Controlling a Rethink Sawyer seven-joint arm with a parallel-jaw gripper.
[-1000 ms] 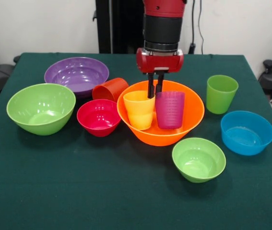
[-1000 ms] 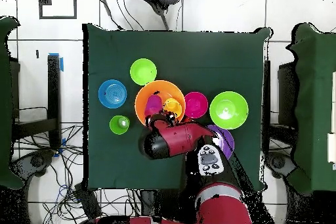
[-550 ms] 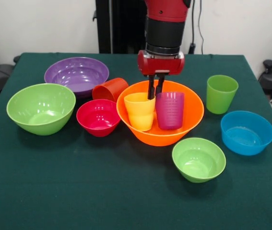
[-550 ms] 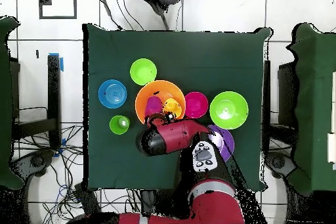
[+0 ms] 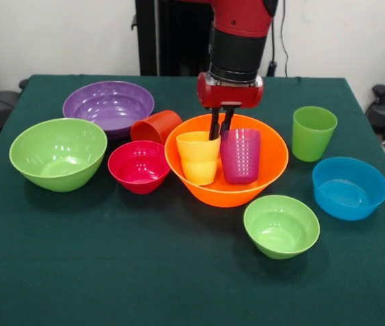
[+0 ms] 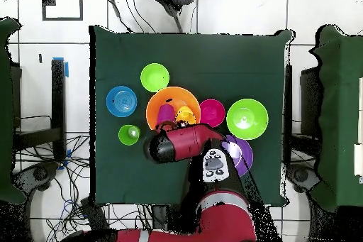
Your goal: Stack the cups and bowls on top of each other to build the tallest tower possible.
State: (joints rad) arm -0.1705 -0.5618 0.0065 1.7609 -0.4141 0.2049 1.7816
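Observation:
The large orange bowl [image 5: 273, 159] stands mid-table with the yellow cup [image 5: 197, 159] and the purple-magenta cup [image 5: 240, 157] upright inside it, side by side. My gripper [image 5: 219, 134] comes down from above, its two fingers close together and pinched on the yellow cup's right rim, right beside the purple cup. The orange-red cup [image 5: 155, 125] lies on its side behind the pink-red bowl [image 5: 140, 166]. The light green cup [image 5: 314, 132] stands upright at the right. In the overhead view the arm covers the gripper and part of the orange bowl [image 6: 174, 97].
Around the orange bowl sit the wide purple bowl [image 5: 108, 105], large light green bowl [image 5: 58, 153], small light green bowl [image 5: 281, 225] and blue bowl [image 5: 350, 187]. The green tablecloth [image 5: 144, 272] stretches toward the front edge.
The gripper has shifted slightly to the right, and the yellow cup has barely moved. The purple cup and the bowls have stayed put.

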